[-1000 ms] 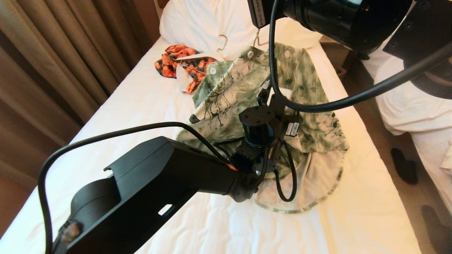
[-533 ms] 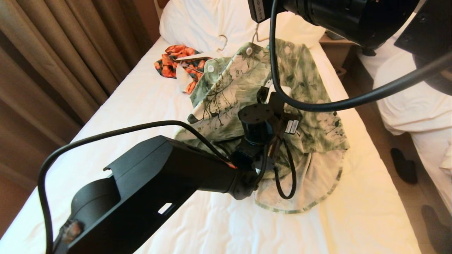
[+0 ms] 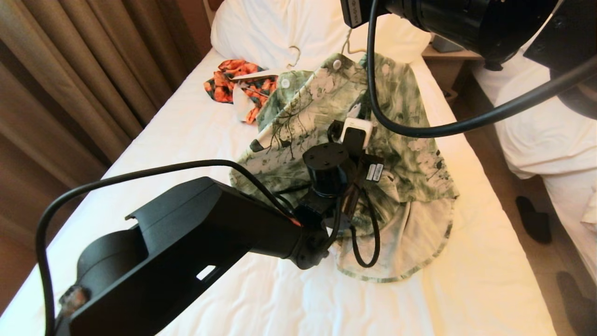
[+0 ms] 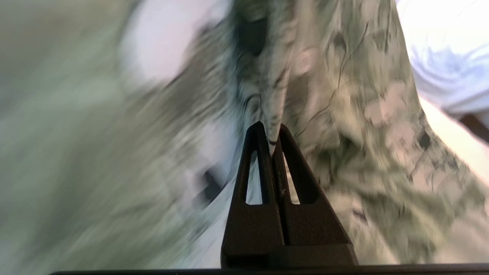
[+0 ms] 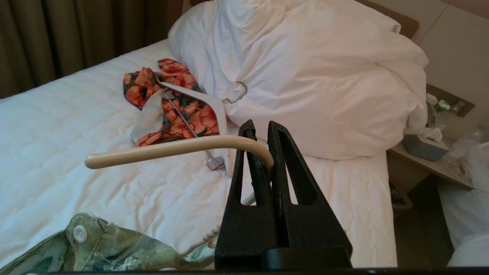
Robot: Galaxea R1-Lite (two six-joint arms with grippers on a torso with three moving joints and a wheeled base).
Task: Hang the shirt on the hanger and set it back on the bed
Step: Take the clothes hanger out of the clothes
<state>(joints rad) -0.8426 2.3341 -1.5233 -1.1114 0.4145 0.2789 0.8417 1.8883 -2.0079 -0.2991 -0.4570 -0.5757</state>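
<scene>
The green and white flowered shirt (image 3: 322, 112) lies bunched on the bed (image 3: 154, 158), its collar end raised toward the pillow. In the left wrist view my left gripper (image 4: 269, 131) is shut on a fold of the shirt (image 4: 363, 114). My left arm (image 3: 200, 242) reaches in from the near left over the shirt. My right gripper (image 5: 261, 128) is shut on the curved hook of the cream hanger (image 5: 172, 149), held above the sheet. The shirt collar with a white button (image 5: 99, 244) hangs just below it. The hanger's arms are hidden inside the shirt.
A small orange floral garment (image 3: 233, 84) with a thicker white hanger (image 5: 198, 101) lies by the big white pillow (image 5: 305, 76). Brown curtains (image 3: 70, 70) run along the left. A nightstand (image 5: 431, 152) and another bed (image 3: 536, 140) are on the right, dark slippers (image 3: 531, 219) on the floor.
The right arm has shifted right and lifted the hanger and shirt collar slightly. The left wrist has drifted a little left and up, still gripping fabric.
</scene>
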